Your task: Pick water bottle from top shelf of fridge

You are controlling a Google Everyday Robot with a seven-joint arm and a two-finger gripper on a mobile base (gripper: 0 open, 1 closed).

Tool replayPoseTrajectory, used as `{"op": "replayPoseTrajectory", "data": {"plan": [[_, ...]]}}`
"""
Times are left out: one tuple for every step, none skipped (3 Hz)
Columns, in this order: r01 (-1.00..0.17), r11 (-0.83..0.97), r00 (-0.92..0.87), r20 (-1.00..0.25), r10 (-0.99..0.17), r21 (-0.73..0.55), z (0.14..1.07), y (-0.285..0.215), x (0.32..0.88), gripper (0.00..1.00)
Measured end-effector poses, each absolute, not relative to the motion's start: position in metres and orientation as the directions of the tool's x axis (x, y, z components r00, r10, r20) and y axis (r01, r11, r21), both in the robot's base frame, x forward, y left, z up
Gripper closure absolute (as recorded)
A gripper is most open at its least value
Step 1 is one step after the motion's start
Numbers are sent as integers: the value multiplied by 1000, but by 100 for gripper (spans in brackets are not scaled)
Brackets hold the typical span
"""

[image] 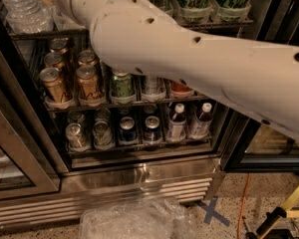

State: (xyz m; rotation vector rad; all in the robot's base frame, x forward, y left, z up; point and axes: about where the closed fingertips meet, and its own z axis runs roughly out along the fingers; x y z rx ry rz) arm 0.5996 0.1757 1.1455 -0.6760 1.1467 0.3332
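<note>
Gripper lost beyond the upper edge, state untellable; cream arm (189, 59) masking the top shelf (45, 33) beside the water bottle (22, 11).

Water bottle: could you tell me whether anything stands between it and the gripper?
Nothing visible does. The arm ends at the top edge beside the water bottle on the top shelf; the gripper is out of view, so the last gap is unseen.

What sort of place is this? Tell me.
Likely a shop or canteen: a glass-door drinks fridge stocked with cans and a water bottle. The end effector is out of view, top left.
</note>
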Motion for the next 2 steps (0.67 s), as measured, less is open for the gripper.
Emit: {"op": "replayPoseTrajectory", "data": {"plan": [[-586,744,360,-926,-118,-322,1132,172,579,100],[-614,726,284,-945,-164,-310,1100,164,562,100]]}}
